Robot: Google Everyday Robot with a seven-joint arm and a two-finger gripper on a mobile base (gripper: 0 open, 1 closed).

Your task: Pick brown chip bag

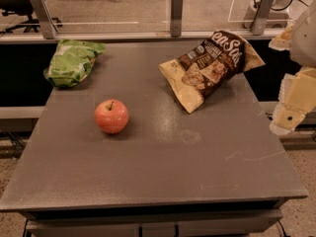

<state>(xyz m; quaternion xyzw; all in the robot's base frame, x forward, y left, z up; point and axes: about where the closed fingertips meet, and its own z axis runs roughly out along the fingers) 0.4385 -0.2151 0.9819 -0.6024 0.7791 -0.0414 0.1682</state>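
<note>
The brown chip bag [211, 67] lies tilted on the grey table [163, 167], at the back right. It is dark brown and tan, with white script lettering and pictured crackers. Its top corner points toward the table's back right edge. My gripper [292, 106] shows as pale yellow and white parts at the right edge of the view. It hangs beyond the table's right side, to the right of the bag and apart from it. It holds nothing that I can see.
A red apple [111, 116] sits left of the table's centre. A green snack bag [73, 62] lies at the back left corner. A rail with metal posts [176, 13] runs behind the table.
</note>
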